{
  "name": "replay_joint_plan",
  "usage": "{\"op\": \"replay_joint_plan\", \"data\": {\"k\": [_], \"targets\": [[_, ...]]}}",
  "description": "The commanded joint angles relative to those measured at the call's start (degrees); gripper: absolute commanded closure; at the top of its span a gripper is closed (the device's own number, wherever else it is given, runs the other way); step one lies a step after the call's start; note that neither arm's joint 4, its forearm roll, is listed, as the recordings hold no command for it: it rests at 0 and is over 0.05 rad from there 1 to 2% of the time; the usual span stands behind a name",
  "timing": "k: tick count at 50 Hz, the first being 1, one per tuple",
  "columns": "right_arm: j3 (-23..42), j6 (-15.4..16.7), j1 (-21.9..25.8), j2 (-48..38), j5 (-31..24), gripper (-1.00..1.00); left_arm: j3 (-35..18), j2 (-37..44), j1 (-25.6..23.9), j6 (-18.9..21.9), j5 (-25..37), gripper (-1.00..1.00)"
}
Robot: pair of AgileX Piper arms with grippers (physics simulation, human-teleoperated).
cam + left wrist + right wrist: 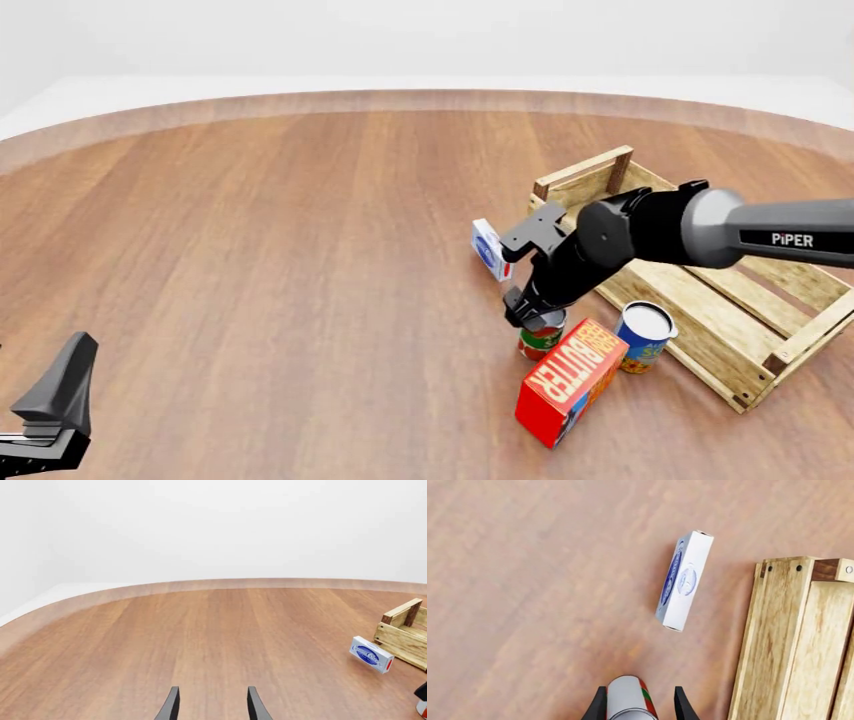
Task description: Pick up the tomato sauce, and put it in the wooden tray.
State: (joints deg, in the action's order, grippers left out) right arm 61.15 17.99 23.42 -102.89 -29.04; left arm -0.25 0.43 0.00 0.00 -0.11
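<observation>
Low at the near edge, the left gripper [212, 706] rests with its fingers spread over bare table [267, 250]. Reaching steeply down beside the wooden tray [747, 290], the right gripper [639, 705] holds its fingers open around the tomato sauce [539, 340].

Tomato sauce [539, 341] left of wooden tray [694, 300]; butter box [571, 382] just before it

The table [267, 250] is warm reddish-brown wood with long grain streaks and a paler band round its rim. At about three o'clock sits the wooden tray [747, 300], pale blond slats with darker brown corner posts. The tomato sauce [539, 341] wears a red label with a green band and a silvery top. Beside it, a red box [571, 382] carries white lettering. A can [646, 338] shows blue and yellow under a white lid. A white carton [684, 580] bears a blue oval print. The right arm [667, 235] is dark grey and black.
</observation>
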Motion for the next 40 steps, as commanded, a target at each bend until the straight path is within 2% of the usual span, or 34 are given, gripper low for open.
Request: {"op": "replay_joint_plan", "data": {"k": [1,9,27,28,29,31,35,40], "targets": [[-1.70,-1.76,0.65,-2.03,2.39,-1.00,0.00,0.00,0.00,0.00,0.00,-1.00],[-2.47,-3.32,1.84,-3.00,3.61,-1.00,0.00,0.00,0.00,0.00,0.00,-1.00],[-3.06,-1.92,-0.55,-5.81,6.01,-1.00,0.00,0.00,0.00,0.00,0.00,-1.00],[-3.06,-1.58,-0.79,-5.53,6.28,1.00,0.00,0.00,0.00,0.00,0.00,-1.00],[-3.23,-0.53,-1.68,-5.19,6.65,1.00,0.00,0.00,0.00,0.00,0.00,-1.00],[-2.96,-1.60,-0.58,-4.65,5.82,1.00,0.00,0.00,0.00,0.00,0.00,-1.00],[-2.83,-1.18,-0.76,-4.22,5.97,1.00,0.00,0.00,0.00,0.00,0.00,-1.00],[-1.09,-3.16,0.00,-1.83,5.35,1.00,0.00,0.00,0.00,0.00,0.00,-1.00]]}}
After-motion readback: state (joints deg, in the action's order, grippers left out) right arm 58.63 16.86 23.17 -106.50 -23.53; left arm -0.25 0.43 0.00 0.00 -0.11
